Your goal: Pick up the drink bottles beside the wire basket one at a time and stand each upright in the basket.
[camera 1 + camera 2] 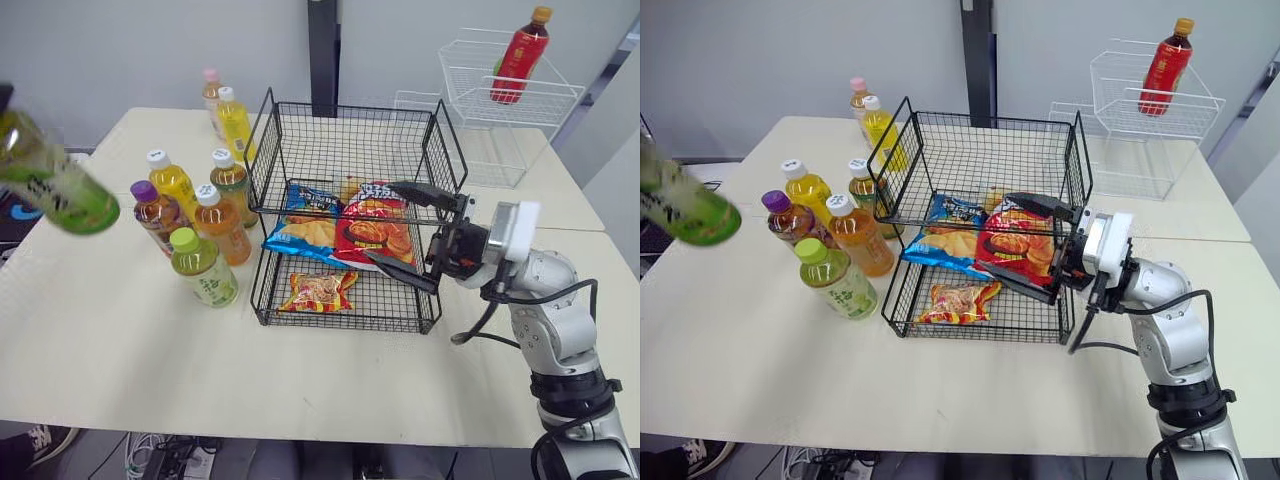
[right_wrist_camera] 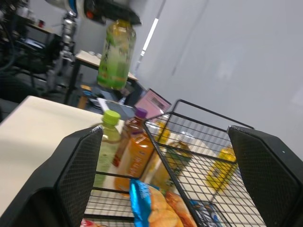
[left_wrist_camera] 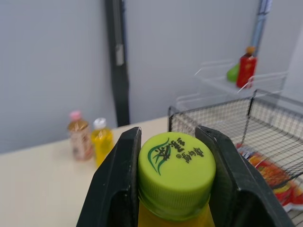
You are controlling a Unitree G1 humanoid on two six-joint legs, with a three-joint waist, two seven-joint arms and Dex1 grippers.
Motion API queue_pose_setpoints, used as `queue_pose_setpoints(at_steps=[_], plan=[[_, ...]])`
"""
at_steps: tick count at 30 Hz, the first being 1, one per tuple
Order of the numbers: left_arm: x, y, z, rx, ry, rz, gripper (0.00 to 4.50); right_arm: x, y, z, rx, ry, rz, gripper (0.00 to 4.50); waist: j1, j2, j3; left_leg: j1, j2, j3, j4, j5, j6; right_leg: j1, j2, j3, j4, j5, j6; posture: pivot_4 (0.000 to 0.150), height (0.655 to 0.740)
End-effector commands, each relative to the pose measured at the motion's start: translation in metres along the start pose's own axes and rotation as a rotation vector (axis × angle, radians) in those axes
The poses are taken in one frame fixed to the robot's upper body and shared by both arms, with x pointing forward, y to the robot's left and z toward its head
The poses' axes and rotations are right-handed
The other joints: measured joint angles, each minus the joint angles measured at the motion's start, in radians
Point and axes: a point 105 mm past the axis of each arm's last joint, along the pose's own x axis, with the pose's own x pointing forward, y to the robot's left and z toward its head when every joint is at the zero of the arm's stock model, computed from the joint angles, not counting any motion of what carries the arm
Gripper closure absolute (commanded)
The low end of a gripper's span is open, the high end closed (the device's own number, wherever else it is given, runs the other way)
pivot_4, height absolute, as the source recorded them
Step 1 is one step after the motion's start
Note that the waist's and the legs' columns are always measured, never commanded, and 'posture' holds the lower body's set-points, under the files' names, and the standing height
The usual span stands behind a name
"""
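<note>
A green tea bottle (image 1: 55,185) with a lime cap (image 3: 176,163) hangs tilted in the air off the table's left side, with my left gripper (image 3: 173,142) shut on its neck. Several more drink bottles (image 1: 200,215) stand upright in a cluster on the table, just left of the black two-tier wire basket (image 1: 350,150). My right gripper (image 1: 412,232) is open at the basket's right front corner, its fingers spread one above the other with nothing between them. In the right wrist view the held bottle (image 2: 116,54) hangs beyond the basket.
Snack bags (image 1: 345,230) lie in the basket's lower tier; its upper tier holds nothing. A white wire rack (image 1: 500,95) with a red bottle (image 1: 520,55) stands at the back right. Bare table (image 1: 120,340) spreads in front of the bottles.
</note>
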Motion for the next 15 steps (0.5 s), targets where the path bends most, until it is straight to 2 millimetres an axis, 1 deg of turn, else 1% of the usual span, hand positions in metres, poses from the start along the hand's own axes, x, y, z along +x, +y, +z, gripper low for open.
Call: queue_pose_setpoints(at_steps=[1, 5, 10, 12, 15], plan=[[0.025, -0.018, 0.022, 0.025, -0.07, -0.123, 3.11, 0.001, -0.004, 0.014, -0.079, -0.03, -0.088, 0.0, 0.001, 0.0, 0.0, 0.0, 0.0, 0.0, 0.0, 0.0, 0.0, 0.0, 0.0, 0.001, 0.0, 0.0, 0.0, 0.15, 0.74], [0.082, -0.044, 0.045, 0.015, -0.169, -0.323, 3.11, 0.001, -0.006, 0.019, -0.143, -0.034, -0.211, 0.0, 0.015, -0.003, 0.001, -0.002, 0.0, -0.003, 0.002, 0.004, -0.005, 0.0, 0.002, -0.002, 0.002, 0.0, 0.0, 0.15, 0.74], [0.132, -0.061, 0.056, -0.003, -0.215, -0.468, 3.11, -0.004, -0.004, 0.021, -0.199, -0.012, -0.291, 0.0, 0.003, -0.001, 0.001, -0.001, -0.001, -0.001, 0.006, 0.004, -0.006, 0.001, 0.002, 0.002, 0.002, 0.0, 0.0, 0.15, 0.74], [0.155, -0.07, 0.054, -0.012, -0.22, -0.517, 3.11, -0.008, -0.004, 0.022, -0.21, 0.0, -0.328, 0.0, 0.0, 0.0, 0.002, -0.002, 0.0, -0.002, 0.006, 0.004, -0.006, 0.0, 0.003, 0.002, 0.002, 0.0, 0.0, 0.15, 0.74], [0.185, -0.081, 0.041, -0.023, -0.199, -0.567, 3.11, -0.013, -0.004, 0.023, -0.241, 0.014, -0.389, 0.0, -0.004, 0.002, 0.004, -0.002, 0.0, -0.001, 0.007, 0.004, -0.006, 0.0, 0.003, 0.003, 0.002, 0.0, 0.0, 0.15, 0.74]])
